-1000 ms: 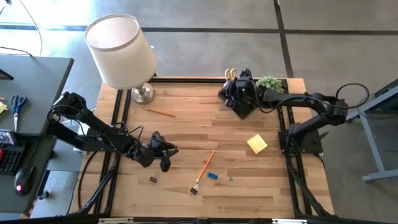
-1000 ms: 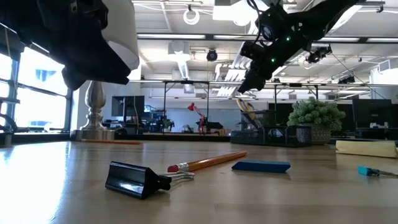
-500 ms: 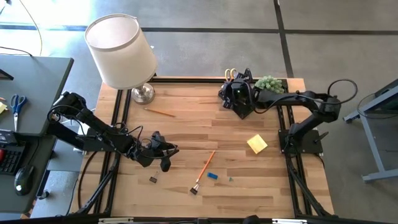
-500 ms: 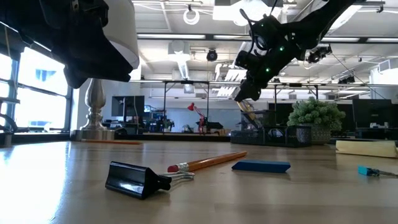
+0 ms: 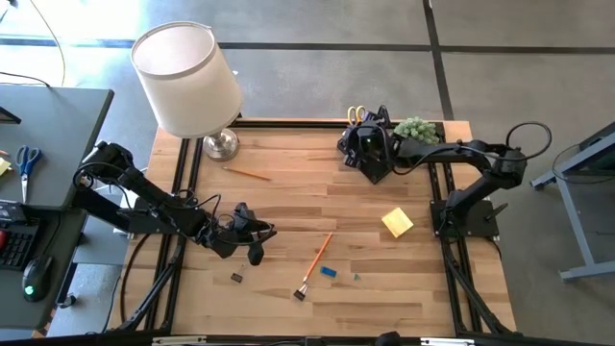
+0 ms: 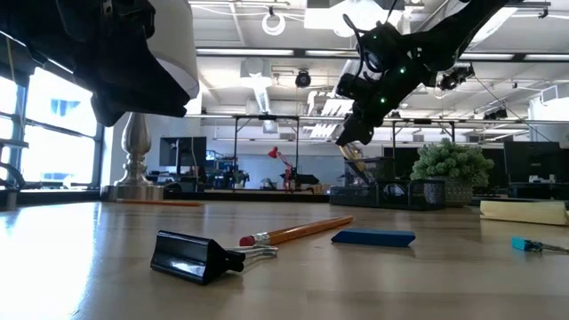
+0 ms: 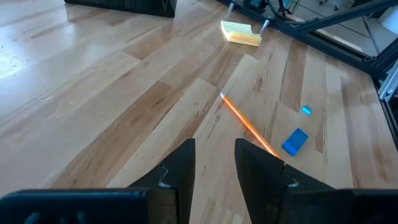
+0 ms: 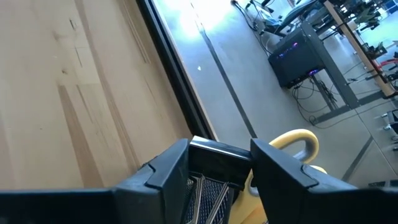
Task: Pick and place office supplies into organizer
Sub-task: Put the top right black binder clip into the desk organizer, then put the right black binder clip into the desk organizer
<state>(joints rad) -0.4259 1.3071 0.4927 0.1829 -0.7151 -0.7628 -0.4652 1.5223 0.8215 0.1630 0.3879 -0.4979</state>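
The right gripper (image 5: 370, 154) hovers over the organizer (image 8: 214, 180) at the table's (image 5: 288, 202) far edge, fingers part open, holding a black binder clip; yellow-handled scissors (image 8: 298, 146) stand inside. The left gripper (image 5: 255, 240), near the front-left, has its fingers slightly apart and empty. A pencil (image 5: 319, 255), eraser (image 5: 329, 272) and sticky-note pad (image 5: 397, 222) lie on the table.

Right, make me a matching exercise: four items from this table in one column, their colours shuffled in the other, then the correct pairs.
Items:
1. square sticky-note pad
2. small rectangular eraser
3. thin wooden pencil at mid-table
4. small leafy plant at the far edge

Colours:
A. green
B. orange
C. yellow
D. blue

Pairs: 1-C, 2-D, 3-B, 4-A
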